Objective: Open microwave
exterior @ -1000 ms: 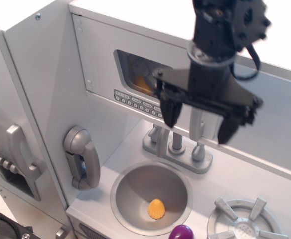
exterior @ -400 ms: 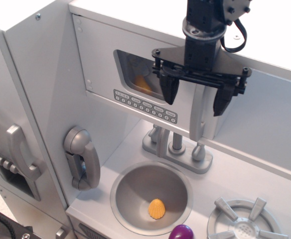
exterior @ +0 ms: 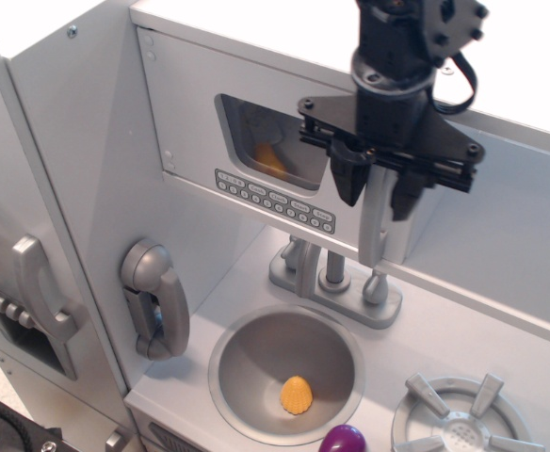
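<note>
The black gripper (exterior: 377, 186) hangs at the upper right with its two fingers closed around the top of the silver bar handle (exterior: 373, 226) at the right edge of the microwave (exterior: 247, 132). The door is flat, smooth grey, with a rounded window (exterior: 261, 141) and a button row (exterior: 273, 200). Open space lies below, over the faucet (exterior: 334, 275) and round metal sink (exterior: 287, 372).

A pale grey toy kitchen fills the view under bright, even light, its flat top (exterior: 256, 28) almost white. On the left side panel hangs a grey telephone handset (exterior: 155, 299). Below, a round metal sink (exterior: 247, 353) holds a small orange piece (exterior: 297, 395), with a grey faucet (exterior: 333, 273) behind and a silver burner (exterior: 463, 419) at right.
</note>
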Robot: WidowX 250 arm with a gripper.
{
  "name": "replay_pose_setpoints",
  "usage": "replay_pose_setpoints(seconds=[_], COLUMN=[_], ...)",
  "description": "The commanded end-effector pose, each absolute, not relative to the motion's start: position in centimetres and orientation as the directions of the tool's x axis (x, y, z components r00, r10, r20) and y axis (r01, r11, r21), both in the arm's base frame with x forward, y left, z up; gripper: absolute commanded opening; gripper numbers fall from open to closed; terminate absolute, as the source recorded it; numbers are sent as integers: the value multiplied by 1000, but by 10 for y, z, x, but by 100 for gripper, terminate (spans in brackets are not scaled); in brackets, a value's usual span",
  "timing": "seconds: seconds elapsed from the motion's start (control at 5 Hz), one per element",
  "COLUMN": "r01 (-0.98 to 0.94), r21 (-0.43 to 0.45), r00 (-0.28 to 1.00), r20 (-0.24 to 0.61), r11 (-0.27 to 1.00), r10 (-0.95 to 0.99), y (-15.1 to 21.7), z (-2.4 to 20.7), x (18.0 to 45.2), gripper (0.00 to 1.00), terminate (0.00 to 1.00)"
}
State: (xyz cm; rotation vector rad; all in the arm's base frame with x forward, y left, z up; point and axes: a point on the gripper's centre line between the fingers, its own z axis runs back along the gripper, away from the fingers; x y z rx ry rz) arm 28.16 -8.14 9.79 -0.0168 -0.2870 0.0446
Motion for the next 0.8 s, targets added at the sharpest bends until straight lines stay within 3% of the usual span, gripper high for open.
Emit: replay_pose_setpoints(seconds=[0.0,0.2,0.4,0.6], r01=[-38,-40,-5,36], r21=[-64,-64,-55,-65], r00=[915,930,938,968], r20=[399,363,346,251], r11=[997,997,998,997], r10=[60,61,23,-18], y=[-80,-76,-75,-69], z=[115,113,115,121], x=[285,278,249,222], gripper=[0,0,0,0], terminate=[0,0,0,0])
